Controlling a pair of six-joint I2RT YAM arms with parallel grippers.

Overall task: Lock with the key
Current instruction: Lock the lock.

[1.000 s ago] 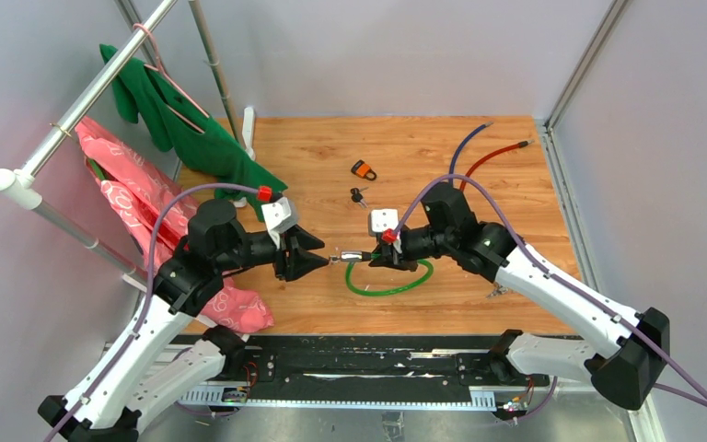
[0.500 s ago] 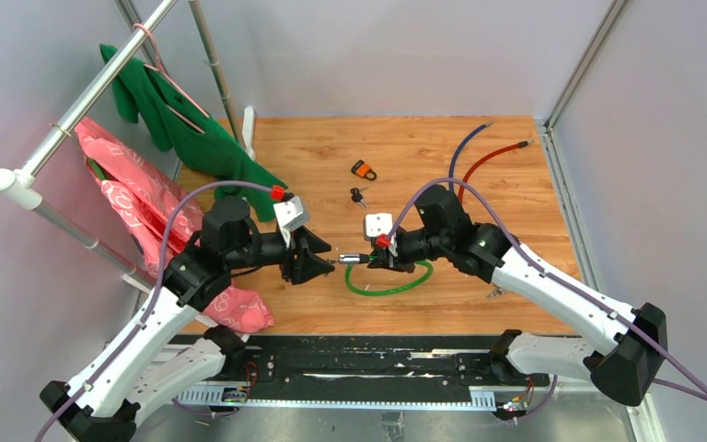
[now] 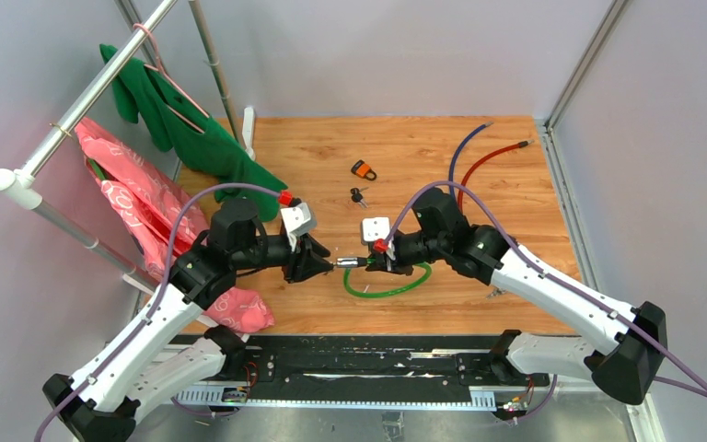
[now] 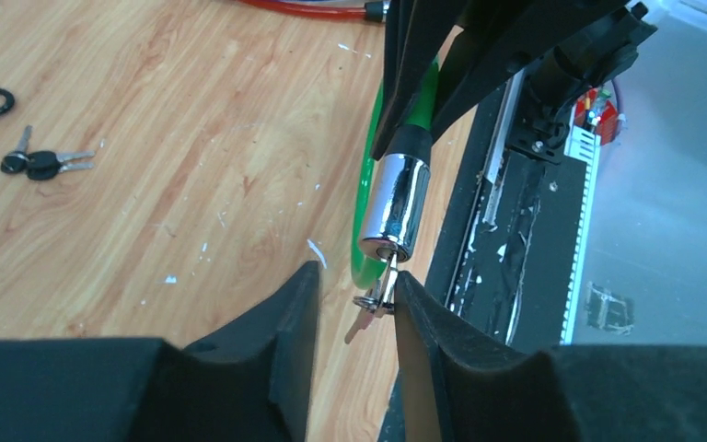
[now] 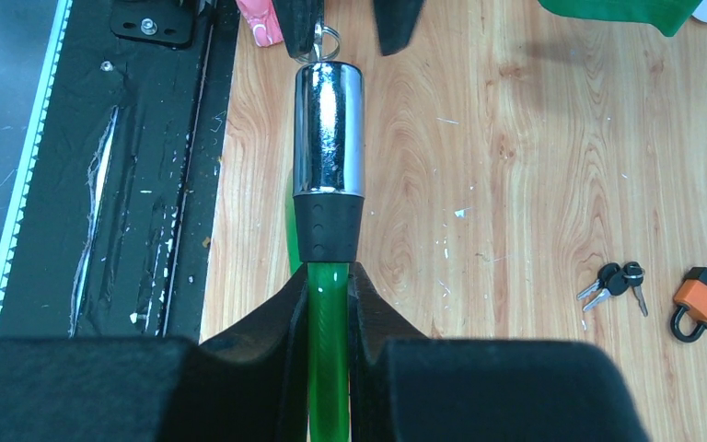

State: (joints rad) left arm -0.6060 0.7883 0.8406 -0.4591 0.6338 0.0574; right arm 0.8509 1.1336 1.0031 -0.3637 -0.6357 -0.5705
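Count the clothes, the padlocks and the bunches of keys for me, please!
Clothes: 2 (green garment, pink garment)
Padlocks: 1 (orange padlock)
Key bunches: 2 (loose keys, ringed keys at the cable lock)
Total: 5

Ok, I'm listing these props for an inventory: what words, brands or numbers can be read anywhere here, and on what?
Padlock: one short light word on its black end band, too small and blurred to read.
Barrel, cable, spare keys: no marks show.
Nothing else carries text.
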